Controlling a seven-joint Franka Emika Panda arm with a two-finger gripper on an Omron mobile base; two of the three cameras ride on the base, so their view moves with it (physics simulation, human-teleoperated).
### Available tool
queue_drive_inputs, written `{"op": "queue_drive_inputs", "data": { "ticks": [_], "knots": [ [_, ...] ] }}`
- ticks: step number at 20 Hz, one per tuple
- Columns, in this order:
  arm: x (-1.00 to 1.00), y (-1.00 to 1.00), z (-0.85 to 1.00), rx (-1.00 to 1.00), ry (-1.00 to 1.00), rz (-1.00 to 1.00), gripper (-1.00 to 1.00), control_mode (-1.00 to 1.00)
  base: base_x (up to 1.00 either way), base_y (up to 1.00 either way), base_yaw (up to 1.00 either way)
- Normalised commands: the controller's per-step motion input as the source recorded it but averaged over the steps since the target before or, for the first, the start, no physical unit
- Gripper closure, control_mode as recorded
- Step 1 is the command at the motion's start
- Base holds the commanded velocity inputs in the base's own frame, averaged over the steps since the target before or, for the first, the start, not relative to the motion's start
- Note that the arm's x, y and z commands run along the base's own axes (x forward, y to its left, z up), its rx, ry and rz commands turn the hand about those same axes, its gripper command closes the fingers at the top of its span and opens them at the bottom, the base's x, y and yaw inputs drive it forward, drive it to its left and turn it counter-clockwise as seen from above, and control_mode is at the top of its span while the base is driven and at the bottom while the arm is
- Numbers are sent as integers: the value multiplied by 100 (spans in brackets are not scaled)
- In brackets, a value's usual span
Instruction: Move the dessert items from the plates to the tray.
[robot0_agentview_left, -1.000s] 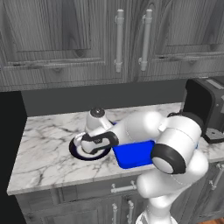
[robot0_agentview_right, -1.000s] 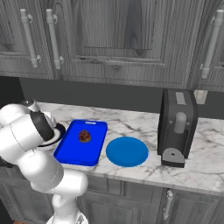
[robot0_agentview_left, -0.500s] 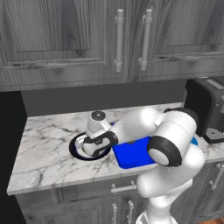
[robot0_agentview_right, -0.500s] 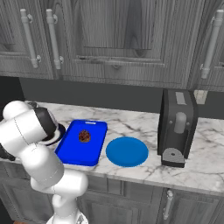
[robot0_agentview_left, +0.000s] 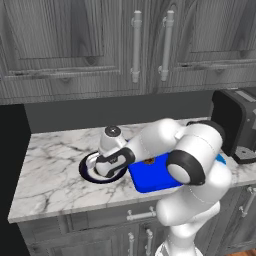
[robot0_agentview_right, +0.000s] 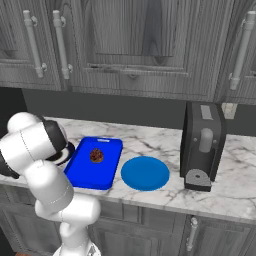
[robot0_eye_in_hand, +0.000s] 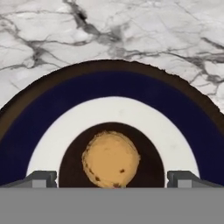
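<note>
Marble tabletop (robot0_eye_in_hand: 52, 26) under grey kitchen cabinets (robot0_agentview_right: 130, 45), coffee machine at the far end. Tan-orange pastry (robot0_eye_in_hand: 111, 158) resting at the dark centre of the navy-rimmed plate (robot0_eye_in_hand: 131, 89), framed between the spread tips of the claw (robot0_eye_in_hand: 112, 177), jaws wide and holding nothing. Chocolate piece (robot0_agentview_right: 96, 156) already lying on the blue tray (robot0_agentview_right: 82, 172), beside the bare round blue plate (robot0_agentview_right: 145, 173). Likely light, crumbly and prone to rolling; best pinched gently across the widest part, at mid-height, then lifted straight up.
</note>
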Motion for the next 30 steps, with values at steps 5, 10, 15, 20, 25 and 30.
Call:
{"op": "queue_drive_inputs", "data": {
  "ticks": [5, 10, 15, 20, 25, 30],
  "knots": [
    [4, 1, 0, 0, 0, 0, -100, -100, 0, 0, 0],
    [1, 8, -12, 0, 1, 0, -100, -100, 0, 0, 0],
    [6, 13, -19, 0, 0, 0, -100, -100, 0, 0, 0],
    [14, 2, -6, 0, 0, 0, -100, -100, 0, 0, 0],
    [0, 0, 0, 0, 0, 0, 100, -100, 0, 0, 0],
    [0, 0, 0, 0, 0, 0, 100, -100, 0, 0, 0]
  ]
}}
